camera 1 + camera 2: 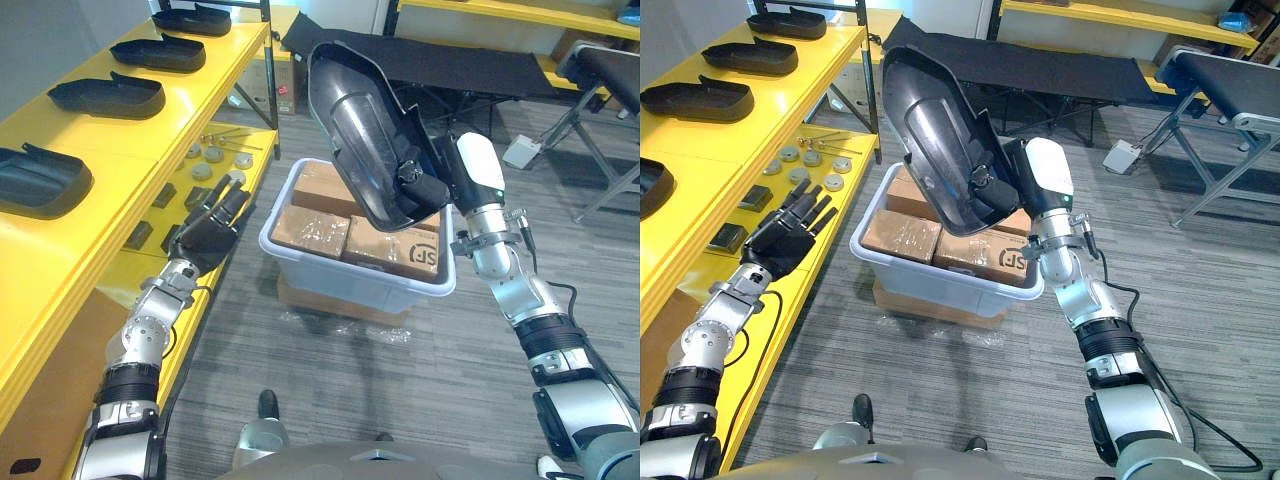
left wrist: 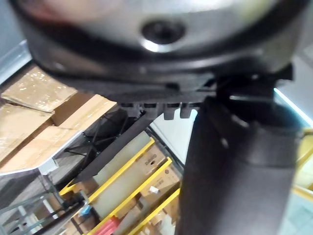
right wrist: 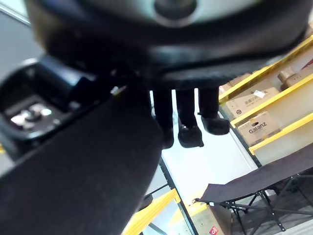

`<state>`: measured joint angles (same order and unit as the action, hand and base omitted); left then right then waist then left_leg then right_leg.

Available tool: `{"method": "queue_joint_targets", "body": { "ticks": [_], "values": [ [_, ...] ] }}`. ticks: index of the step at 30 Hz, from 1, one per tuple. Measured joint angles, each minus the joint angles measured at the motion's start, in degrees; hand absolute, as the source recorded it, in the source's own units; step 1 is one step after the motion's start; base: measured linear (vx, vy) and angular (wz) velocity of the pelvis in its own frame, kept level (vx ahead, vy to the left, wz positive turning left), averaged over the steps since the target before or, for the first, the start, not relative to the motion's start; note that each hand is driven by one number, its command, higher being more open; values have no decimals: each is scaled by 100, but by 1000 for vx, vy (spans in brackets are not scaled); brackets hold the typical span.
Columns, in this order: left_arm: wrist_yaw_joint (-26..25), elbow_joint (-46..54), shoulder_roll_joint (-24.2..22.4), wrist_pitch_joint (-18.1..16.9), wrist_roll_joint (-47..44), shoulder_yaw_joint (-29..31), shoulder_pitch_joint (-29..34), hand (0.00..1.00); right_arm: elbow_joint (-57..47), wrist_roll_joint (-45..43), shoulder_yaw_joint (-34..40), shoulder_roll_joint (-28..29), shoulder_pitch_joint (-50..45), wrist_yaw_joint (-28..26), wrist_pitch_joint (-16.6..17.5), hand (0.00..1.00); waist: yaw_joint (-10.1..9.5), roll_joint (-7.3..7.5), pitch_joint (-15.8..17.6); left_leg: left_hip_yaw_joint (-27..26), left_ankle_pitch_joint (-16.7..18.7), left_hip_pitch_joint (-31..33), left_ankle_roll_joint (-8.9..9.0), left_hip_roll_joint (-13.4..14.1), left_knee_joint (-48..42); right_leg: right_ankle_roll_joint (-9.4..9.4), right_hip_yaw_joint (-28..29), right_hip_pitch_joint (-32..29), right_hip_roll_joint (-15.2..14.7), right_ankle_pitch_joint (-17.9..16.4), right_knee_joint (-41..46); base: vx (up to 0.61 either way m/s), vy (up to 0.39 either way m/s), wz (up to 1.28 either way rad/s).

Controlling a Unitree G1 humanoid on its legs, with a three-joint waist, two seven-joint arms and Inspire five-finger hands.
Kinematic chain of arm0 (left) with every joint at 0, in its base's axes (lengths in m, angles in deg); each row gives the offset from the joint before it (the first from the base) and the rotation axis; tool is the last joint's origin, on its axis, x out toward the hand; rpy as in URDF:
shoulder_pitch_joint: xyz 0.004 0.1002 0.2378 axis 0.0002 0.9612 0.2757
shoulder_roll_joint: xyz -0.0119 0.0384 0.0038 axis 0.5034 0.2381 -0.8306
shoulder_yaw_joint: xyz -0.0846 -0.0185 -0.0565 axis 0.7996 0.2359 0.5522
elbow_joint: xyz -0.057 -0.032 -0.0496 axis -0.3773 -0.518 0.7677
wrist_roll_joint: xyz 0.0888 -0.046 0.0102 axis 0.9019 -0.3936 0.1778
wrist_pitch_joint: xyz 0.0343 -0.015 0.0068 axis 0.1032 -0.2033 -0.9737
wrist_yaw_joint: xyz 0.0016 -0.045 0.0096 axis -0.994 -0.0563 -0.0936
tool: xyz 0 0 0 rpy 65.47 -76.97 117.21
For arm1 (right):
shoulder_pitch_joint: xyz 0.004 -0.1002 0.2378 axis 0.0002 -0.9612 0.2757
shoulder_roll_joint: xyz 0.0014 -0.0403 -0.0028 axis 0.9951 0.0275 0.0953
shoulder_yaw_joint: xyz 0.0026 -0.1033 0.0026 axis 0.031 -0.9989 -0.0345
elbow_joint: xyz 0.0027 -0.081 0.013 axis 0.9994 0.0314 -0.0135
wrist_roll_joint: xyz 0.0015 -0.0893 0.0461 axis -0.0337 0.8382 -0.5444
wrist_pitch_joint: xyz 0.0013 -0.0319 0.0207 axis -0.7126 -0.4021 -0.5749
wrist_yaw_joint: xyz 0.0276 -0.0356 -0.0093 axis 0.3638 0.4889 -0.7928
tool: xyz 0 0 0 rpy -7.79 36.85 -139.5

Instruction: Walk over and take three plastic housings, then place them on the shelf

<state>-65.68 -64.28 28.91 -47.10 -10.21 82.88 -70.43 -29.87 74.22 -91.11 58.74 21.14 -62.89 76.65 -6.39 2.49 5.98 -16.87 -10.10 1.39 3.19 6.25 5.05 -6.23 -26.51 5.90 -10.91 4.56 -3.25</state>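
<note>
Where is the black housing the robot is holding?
The housing is lifted in the right hand, above the white bin of cardboard boxes, right of the yellow shelf in the eye views.

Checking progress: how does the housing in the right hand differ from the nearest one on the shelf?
The held housing hangs tilted steeply; the shelf housing lies flat on the yellow shelf. The right hand grips the held housing; nothing touches the shelf housing. Both are black.
</note>
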Motion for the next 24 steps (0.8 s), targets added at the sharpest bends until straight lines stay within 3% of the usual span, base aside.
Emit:
{"method": "queue_joint_targets", "body": {
  "ticks": [6, 24],
  "values": [
    [16, 518, -5, 197, 220, -512, 24, 100, -6, 9, -188, -17, -17, -54, -1, 0, -47, -92, -11, 7, -1, -20, -1, 1, -2, -1, -6, 23, 2, 1, -3, 0, 0, 0],
    [-85, 1394, -95, 224, 318, -1699, 59, 100, 84, 335, -898, 150, -40, -211, -61, 0, -42, -241, -54, 69, -5, -28, -1, -8, 4, 0, -41, 30, 2, 0, -5, 0, 0, 0]
  ]
}}
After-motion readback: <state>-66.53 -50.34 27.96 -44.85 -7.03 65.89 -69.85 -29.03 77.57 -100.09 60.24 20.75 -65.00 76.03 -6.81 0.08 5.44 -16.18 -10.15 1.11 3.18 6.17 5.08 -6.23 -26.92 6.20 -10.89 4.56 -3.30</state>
